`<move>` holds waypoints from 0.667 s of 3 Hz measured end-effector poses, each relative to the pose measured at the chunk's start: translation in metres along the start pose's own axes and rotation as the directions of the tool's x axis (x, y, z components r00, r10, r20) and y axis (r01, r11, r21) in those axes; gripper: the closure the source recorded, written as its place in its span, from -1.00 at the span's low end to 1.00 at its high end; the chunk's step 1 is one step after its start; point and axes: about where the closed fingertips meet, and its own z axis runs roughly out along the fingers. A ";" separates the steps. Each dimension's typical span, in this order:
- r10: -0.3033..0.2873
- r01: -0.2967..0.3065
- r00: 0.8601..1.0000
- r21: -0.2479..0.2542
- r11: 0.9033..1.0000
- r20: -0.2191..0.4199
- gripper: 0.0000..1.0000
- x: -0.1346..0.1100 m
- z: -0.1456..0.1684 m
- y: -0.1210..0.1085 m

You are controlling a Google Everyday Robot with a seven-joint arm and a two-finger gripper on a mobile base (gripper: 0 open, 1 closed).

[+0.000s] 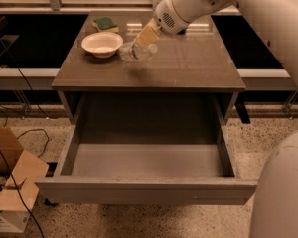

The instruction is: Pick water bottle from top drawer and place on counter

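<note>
The water bottle (137,52) is seen gripped in the gripper (146,35) above the counter (193,63), the tan fingers (148,32) closed on its upper part. The bottle is tilted well off upright, its body lying nearly level beneath the fingers, and a dark shadow is cast on the glossy surface just below it. The white arm (248,9) is extended in from the upper right corner and angled down toward the counter's back left area, with the rounded wrist housing (171,14) set directly behind the fingers. A pale bowl (102,43) is placed just beside the bottle on the left, and a green sponge (105,23) is laid behind the bowl. The top drawer (149,190) is pulled fully out below the counter, its pale floor exposed. A cardboard box (10,187) is seen on the floor at lower left.
</note>
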 end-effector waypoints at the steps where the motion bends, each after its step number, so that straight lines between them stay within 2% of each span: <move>1: 0.025 -0.024 1.000 0.020 1.000 -0.012 1.00 0.011 0.014 -0.011; 2: 0.021 -0.020 0.999 0.047 0.999 -0.036 0.64 0.023 0.024 -0.022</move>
